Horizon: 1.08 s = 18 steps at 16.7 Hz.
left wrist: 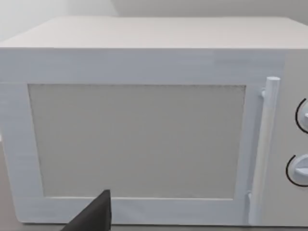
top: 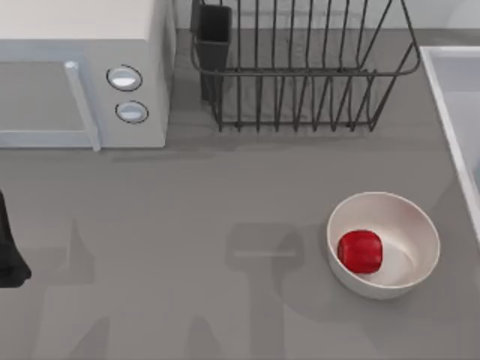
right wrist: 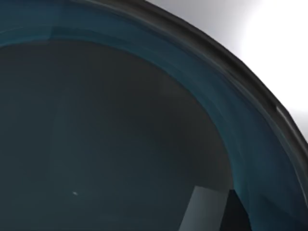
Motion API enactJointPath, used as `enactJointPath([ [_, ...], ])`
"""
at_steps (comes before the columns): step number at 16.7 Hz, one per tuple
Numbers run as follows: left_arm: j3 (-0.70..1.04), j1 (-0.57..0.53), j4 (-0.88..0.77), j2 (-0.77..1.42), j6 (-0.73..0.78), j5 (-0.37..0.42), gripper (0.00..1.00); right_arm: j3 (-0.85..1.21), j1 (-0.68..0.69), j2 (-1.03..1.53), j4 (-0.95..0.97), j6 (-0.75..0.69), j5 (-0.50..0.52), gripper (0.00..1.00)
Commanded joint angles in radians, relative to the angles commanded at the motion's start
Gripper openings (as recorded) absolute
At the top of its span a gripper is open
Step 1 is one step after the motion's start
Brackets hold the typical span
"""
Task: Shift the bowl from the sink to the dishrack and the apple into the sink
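Note:
The teal-blue bowl lies right up against the right wrist camera, its dark inside and curved wall taking up most of the view. A dark part of my right gripper shows low inside it. The red apple lies in an off-white bowl at the front right of the counter. The black wire dishrack stands at the back, with its dark utensil cup at its left corner. The sink shows as a pale rim at the right edge. My left arm stays at the far left edge.
A white microwave fills the back left; the left wrist view faces its door and handle from close by. Bare grey counter stretches between the microwave, the rack and the off-white bowl.

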Motion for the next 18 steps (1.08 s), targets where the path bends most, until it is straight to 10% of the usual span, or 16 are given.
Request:
enactJointPath([
  [18,0.000,0.000,0.000,0.000,0.000,0.000,1.00,-0.440,-0.305,-0.919,-0.470,-0.335,-0.039,0.00],
])
